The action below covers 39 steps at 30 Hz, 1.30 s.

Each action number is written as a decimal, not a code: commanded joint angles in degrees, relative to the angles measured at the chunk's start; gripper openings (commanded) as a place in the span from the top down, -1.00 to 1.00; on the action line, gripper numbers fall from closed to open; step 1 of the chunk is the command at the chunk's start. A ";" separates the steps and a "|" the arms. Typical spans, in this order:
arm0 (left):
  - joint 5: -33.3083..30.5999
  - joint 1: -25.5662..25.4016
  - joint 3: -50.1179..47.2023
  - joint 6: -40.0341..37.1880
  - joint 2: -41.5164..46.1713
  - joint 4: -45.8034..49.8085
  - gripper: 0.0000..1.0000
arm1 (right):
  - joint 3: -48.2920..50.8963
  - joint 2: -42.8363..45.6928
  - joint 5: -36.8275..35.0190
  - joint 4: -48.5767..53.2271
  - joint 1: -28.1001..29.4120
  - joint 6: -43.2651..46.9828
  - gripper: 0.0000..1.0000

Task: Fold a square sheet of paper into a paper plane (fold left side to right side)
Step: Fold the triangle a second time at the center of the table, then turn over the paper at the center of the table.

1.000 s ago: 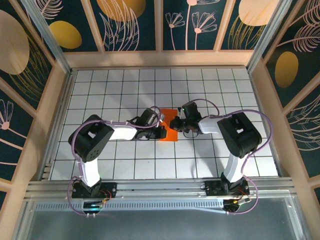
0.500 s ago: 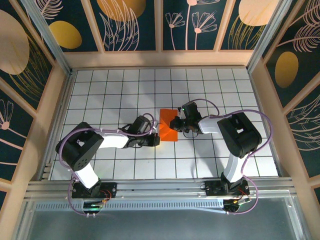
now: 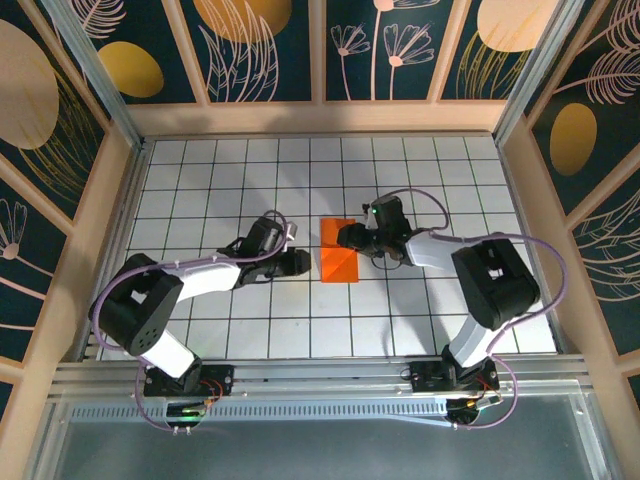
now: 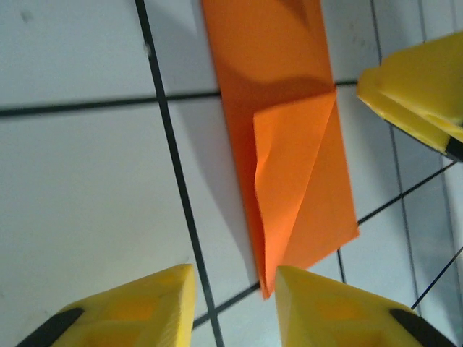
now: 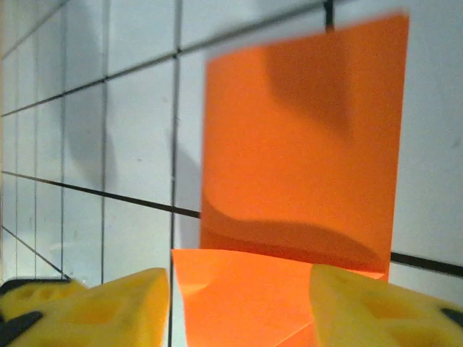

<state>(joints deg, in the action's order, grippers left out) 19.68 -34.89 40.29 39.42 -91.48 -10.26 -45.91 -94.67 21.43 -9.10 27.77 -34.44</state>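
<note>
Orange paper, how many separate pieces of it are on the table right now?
1. A single folded sheet lies on the table, between the left gripper and the right gripper, with one corner flap turned over. None looks hidden.

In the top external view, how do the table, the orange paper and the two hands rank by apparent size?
1. table
2. left hand and right hand: they look alike, so I leave them unranked.
3. orange paper
</note>
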 commanded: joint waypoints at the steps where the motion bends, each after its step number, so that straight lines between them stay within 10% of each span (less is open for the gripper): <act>1: 3.82 0.92 3.39 1.70 -3.23 -5.01 0.23 | 2.74 5.22 -3.50 -2.02 -1.57 0.22 -0.30; 8: 4.86 1.55 8.29 -0.15 -10.09 -5.38 0.12 | 10.47 11.28 -0.75 -9.82 -5.71 -3.36 -0.80; 28: 7.45 1.54 12.24 -1.03 -16.05 -8.46 0.95 | 12.42 11.57 4.75 -12.14 -7.11 -1.86 -0.65; 39: 5.81 1.52 3.27 8.38 -8.63 -22.88 1.00 | 13.61 7.07 10.50 -22.95 -5.35 -5.54 -0.70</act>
<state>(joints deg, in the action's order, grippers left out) 25.96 -33.74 45.12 44.25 -101.54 -26.57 -32.88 -85.69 29.36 -26.20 21.41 -38.48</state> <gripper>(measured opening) 0.048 0.846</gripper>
